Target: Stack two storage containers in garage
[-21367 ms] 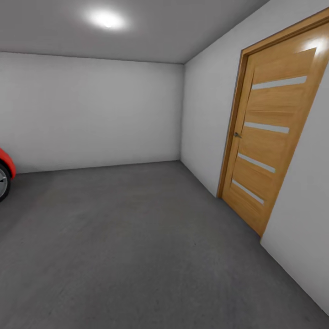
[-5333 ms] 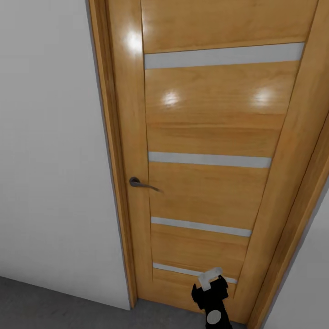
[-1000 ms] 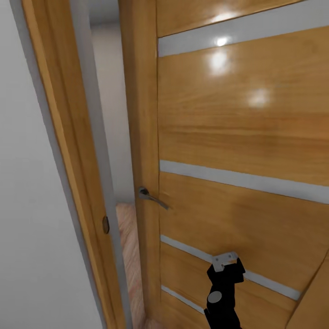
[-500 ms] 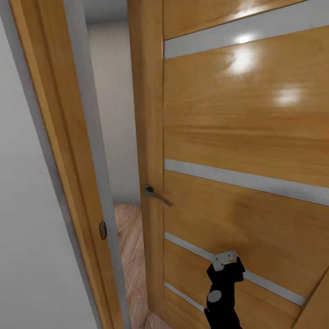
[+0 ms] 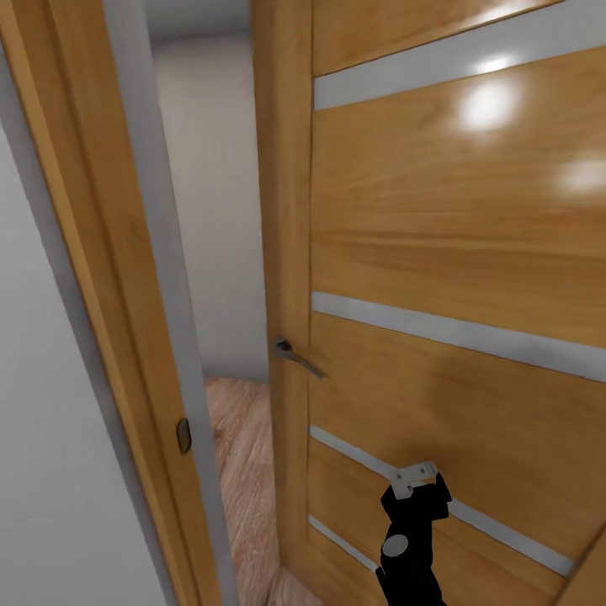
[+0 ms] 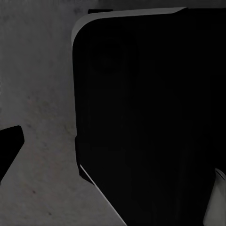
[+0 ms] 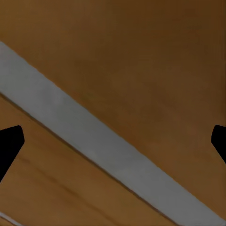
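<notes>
Now the right tool (image 5: 414,481), spread wide and empty, meets the half-open door (image 5: 454,252).

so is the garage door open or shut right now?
Partly open: a gap between the door and its frame shows wood flooring beyond. The right gripper is at the panel.

Head view faces the half-open door (image 5: 438,252) at close range. Right wrist view looks squarely at the same door panel, nearer. Left wrist view looks down at the floor (image 6: 37,84).
</notes>
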### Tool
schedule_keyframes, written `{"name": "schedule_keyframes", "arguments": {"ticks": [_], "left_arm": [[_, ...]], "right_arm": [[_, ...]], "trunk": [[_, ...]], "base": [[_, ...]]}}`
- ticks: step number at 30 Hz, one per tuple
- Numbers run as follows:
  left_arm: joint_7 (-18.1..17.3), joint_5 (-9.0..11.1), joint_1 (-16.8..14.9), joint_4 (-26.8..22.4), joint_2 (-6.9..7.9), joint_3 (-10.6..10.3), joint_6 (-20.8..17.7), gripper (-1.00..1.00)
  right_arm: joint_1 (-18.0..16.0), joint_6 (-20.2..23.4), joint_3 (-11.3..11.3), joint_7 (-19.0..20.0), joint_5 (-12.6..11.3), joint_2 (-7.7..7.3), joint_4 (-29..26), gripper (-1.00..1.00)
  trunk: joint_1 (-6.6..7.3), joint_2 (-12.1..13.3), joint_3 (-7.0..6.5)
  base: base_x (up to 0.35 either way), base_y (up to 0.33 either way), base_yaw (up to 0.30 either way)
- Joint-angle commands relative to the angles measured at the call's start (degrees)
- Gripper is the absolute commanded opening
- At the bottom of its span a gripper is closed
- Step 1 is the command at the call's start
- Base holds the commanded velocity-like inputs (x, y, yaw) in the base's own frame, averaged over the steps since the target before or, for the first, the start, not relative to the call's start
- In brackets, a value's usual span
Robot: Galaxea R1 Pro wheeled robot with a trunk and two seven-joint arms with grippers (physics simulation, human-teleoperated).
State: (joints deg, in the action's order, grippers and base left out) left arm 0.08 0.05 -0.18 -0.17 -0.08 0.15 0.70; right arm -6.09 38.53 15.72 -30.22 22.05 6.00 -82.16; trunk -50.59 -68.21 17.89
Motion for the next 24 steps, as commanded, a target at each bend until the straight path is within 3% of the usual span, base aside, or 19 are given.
{"name": "schedule_keyframes", "arguments": {"ticks": [1,24], "left_arm": [[0.0,0.0,0.0,0.0,0.0,0.0,0.1,1.0],[0.0,0.0,0.0,0.0,0.0,0.0,0.1,1.0]], "right_arm": [[-0.1,0.2,0.1,-0.1,0.3,-0.03,0.0,1.0],[-0.1,0.2,0.0,-0.1,0.3,-0.11,0.0,1.0]], "trunk": [[-0.02,0.0,0.05],[-0.02,0.0,0.05]], "base": [[0.068,0.0,0.0],[0.006,-0.019,0.0]]}}
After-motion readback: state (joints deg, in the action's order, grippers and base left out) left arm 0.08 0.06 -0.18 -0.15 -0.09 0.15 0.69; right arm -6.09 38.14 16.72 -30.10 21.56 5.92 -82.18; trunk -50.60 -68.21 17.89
